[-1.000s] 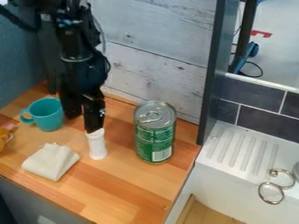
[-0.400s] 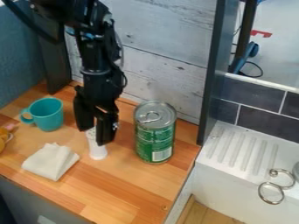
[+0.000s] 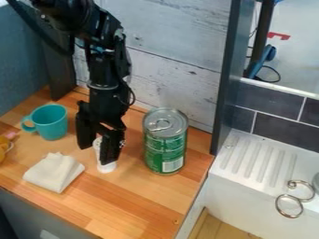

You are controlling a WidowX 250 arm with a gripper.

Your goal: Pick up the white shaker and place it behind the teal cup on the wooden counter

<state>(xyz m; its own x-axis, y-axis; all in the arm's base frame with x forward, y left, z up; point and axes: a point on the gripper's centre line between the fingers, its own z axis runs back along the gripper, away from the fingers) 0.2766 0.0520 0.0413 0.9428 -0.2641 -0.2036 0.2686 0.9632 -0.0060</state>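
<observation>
On the wooden surface [image 3: 140,200], we see the black hand [image 3: 97,153] partly open, fingers apart on either side of a white bottle. Our green can [image 3: 166,144] stands near the back right corner, a teal mug [image 3: 51,123] near the back left, a folded cloth [image 3: 54,172] by the front edge. Smallest, the white bottle [image 3: 107,166] stands between can and cloth.

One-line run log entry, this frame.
gripper: open, at white bottle | contact: unclear | nearby: green can, folded cloth, teal mug
</observation>
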